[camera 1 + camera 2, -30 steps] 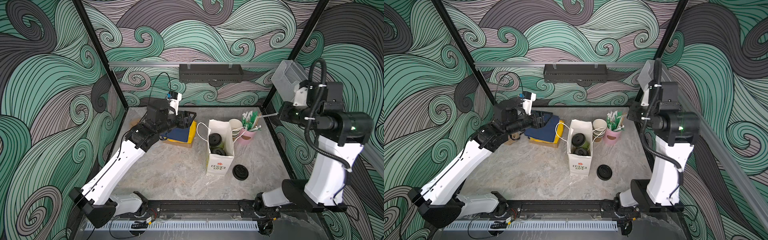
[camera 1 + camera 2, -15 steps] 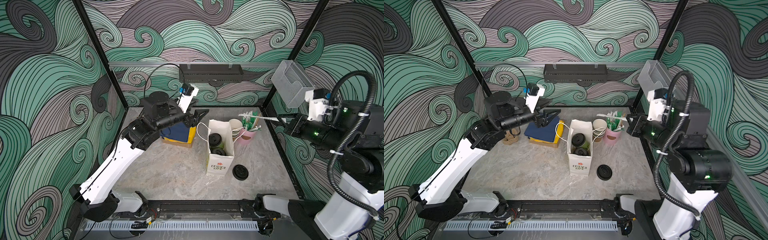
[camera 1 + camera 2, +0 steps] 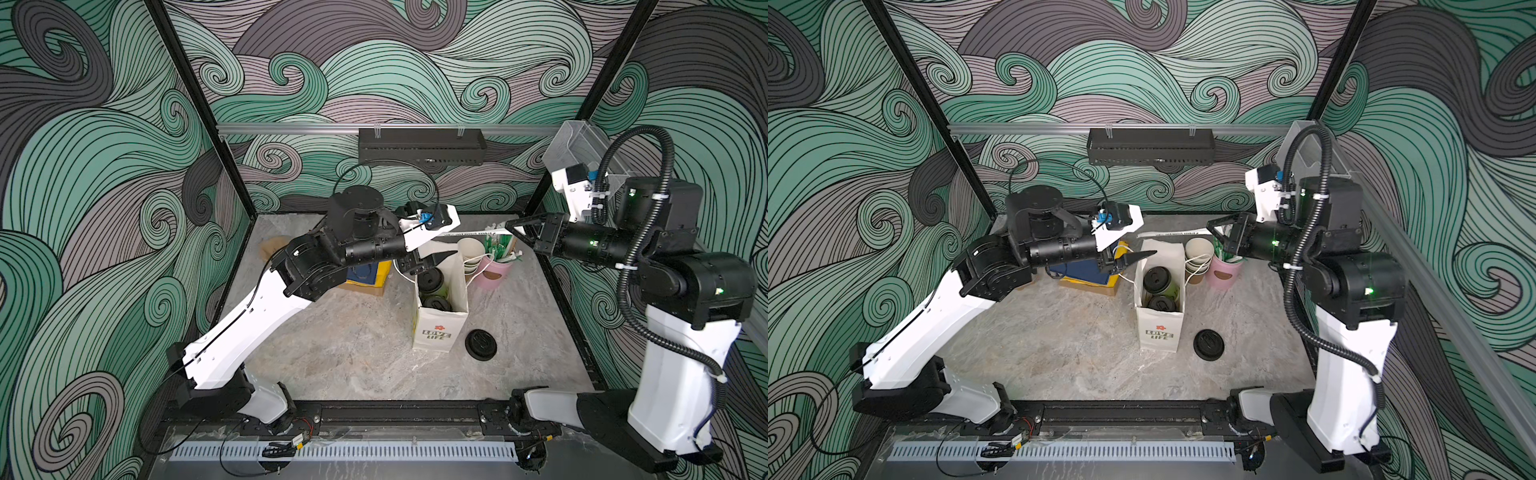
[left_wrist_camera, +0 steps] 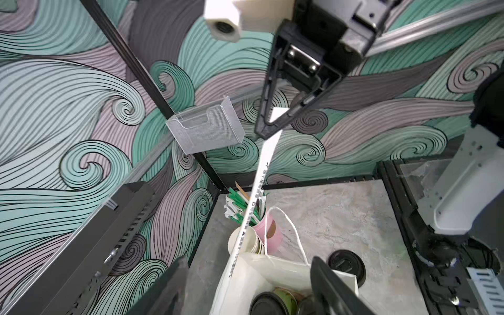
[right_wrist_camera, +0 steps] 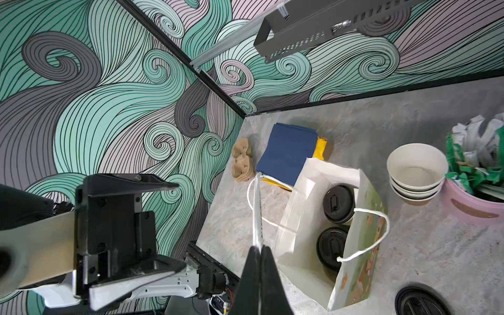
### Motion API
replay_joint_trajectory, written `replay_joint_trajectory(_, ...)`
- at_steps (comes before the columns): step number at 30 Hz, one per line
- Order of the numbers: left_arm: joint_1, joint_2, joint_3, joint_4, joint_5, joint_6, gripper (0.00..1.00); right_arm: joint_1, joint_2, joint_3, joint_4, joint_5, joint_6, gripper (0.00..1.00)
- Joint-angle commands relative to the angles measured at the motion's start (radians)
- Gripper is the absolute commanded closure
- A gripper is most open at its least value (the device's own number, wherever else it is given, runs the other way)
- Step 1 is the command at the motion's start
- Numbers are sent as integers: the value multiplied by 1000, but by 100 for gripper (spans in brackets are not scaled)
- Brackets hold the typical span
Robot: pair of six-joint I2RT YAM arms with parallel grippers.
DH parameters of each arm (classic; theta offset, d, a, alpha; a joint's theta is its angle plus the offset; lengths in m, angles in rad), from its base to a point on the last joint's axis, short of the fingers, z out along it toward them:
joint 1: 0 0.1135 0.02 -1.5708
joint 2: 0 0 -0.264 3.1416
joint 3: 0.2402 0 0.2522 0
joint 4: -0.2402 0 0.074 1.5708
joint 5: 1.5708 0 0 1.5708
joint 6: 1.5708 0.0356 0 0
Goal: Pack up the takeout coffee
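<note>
In both top views the white paper bag (image 3: 436,332) (image 3: 1158,328) stands open on the marbled bench (image 3: 353,353). The two capped cups (image 3: 430,279) (image 3: 1156,279) sit upright inside it, one behind the other. The left end effector (image 3: 428,262) (image 3: 1133,259) hovers at the bag's rear rim, jaws apart and empty. The right end effector (image 3: 513,226) (image 3: 1214,230) is clamped on one end of a wrapped straw (image 3: 473,231) (image 3: 1171,234), which reaches roughly level toward the left arm. A loose black lid (image 3: 481,344) lies just beside the bag.

In the left wrist view the left end effector (image 4: 248,261) spreads wide above the bag's mouth. The straw (image 4: 261,174) runs from the right end effector (image 4: 268,128) toward that gap. I cannot tell whether it touches either finger.

In the right wrist view the right end effector (image 5: 259,253) pinches the straw (image 5: 256,212) tight. The capped cups (image 5: 338,203) show their black lids inside the bag (image 5: 302,185).
</note>
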State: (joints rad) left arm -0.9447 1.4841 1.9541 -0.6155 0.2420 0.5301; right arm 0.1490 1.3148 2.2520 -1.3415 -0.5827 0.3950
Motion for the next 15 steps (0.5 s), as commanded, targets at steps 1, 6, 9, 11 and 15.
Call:
replay_joint_trajectory(1, -16, 39, 35, -116, -58, 119, 31, 32, -14, -24, 79, -69, 23, 99)
replay_joint_trajectory(6, -39, 74, 27, -49, -300, 198, 44, 64, 8, -23, 69, -96, 17, 99)
replay_joint_trajectory(9, -44, 83, 25, -41, -336, 225, 51, 79, 20, -24, 57, -89, 5, 99)
replay_joint_trajectory(11, -45, 90, 25, -49, -346, 237, 56, 89, 26, -26, 64, -88, 6, 99)
replay_joint_trajectory(15, -48, 94, 24, -60, -362, 245, 71, 98, 42, -15, 67, -89, 8, 98)
